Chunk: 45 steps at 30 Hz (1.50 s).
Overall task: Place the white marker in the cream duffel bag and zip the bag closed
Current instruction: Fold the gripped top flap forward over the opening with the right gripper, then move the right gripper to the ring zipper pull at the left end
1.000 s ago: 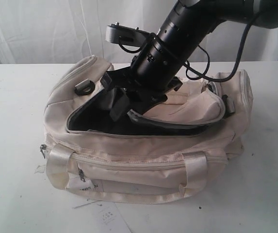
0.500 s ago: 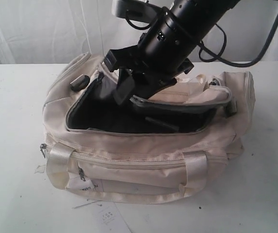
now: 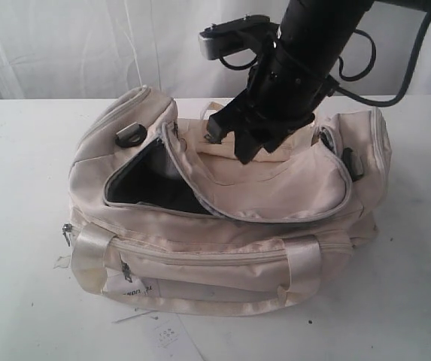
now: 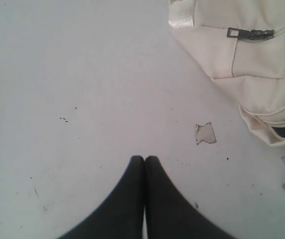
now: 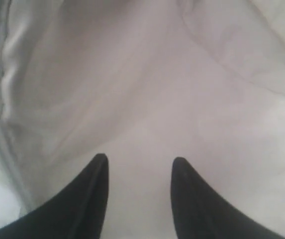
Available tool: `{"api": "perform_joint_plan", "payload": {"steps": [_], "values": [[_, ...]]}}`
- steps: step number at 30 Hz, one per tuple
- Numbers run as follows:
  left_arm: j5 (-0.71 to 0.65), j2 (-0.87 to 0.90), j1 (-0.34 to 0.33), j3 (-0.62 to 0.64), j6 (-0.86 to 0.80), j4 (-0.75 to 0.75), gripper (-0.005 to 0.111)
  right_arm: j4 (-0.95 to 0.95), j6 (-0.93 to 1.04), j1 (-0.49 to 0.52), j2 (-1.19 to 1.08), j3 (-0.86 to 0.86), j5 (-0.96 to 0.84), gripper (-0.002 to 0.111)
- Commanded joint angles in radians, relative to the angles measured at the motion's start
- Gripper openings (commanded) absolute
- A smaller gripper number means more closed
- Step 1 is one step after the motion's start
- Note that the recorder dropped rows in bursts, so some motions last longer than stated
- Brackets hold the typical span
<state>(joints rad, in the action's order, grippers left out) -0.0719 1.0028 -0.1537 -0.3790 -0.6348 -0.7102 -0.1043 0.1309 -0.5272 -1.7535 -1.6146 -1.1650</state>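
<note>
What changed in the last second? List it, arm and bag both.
The right pincer rose out of the cream duffel bag and drew back rightward; it now hangs open and empty above the top flap. The flap, propped up before, fell over most of the opening. The bag kept its place, still unzipped, with its left part gaping.
</note>
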Motion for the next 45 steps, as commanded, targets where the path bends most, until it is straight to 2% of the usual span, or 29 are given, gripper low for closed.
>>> {"api": "perform_joint_plan", "payload": {"steps": [1, 3, 5, 9, 12, 17, 21, 24, 27, 30, 34, 38, 45], "values": [[-0.009, 0.0, 0.005, 0.006, 0.011, -0.006, 0.0, 0.089, -0.204, 0.002, -0.011, 0.002, 0.246, 0.016], [-0.009, 0.0, 0.005, 0.006, 0.011, -0.006, 0.0, 0.054, -0.251, 0.002, -0.033, 0.002, 0.329, 0.0], [-0.009, 0.0, 0.005, 0.006, 0.01, -0.01, 0.0, -0.061, -0.206, 0.002, -0.063, 0.002, 0.381, 0.0], [-0.025, 0.0, 0.005, 0.006, 0.01, -0.014, 0.0, -0.338, 0.012, 0.0, -0.123, 0.002, 0.429, 0.0], [-0.036, 0.0, 0.005, 0.006, 0.023, -0.014, 0.0, -0.522, 0.148, 0.0, -0.138, 0.002, 0.304, 0.0], [-0.034, 0.0, 0.005, 0.006, 0.039, -0.033, 0.0, -0.539, 0.153, -0.001, -0.145, 0.002, 0.02, 0.0], [-0.026, 0.0, 0.005, 0.006, 0.039, -0.059, 0.0, -0.595, 0.264, -0.001, -0.145, 0.002, -0.056, 0.0], [-0.026, 0.0, 0.005, 0.006, 0.039, -0.059, 0.0, -0.575, 0.285, -0.001, -0.145, 0.002, -0.056, 0.0], [-0.028, 0.0, 0.005, 0.006, 0.039, -0.059, 0.0, -0.446, 0.243, -0.001, -0.145, 0.002, -0.029, 0.0], [-0.028, 0.0, 0.005, 0.006, 0.039, -0.059, 0.0, -0.252, 0.078, -0.001, -0.145, 0.002, 0.089, 0.0], [-0.068, -0.002, 0.005, 0.003, 0.039, -0.059, 0.0, 0.013, -0.137, 0.009, -0.145, 0.002, 0.146, 0.0], [-0.199, -0.002, 0.005, -0.031, 0.036, -0.061, 0.0, -0.061, -0.084, 0.09, -0.145, 0.002, 0.162, 0.0], [-0.455, -0.002, 0.005, -0.136, 0.033, -0.059, 0.0, -0.622, 0.361, 0.371, -0.17, 0.002, 0.116, 0.0]]}}
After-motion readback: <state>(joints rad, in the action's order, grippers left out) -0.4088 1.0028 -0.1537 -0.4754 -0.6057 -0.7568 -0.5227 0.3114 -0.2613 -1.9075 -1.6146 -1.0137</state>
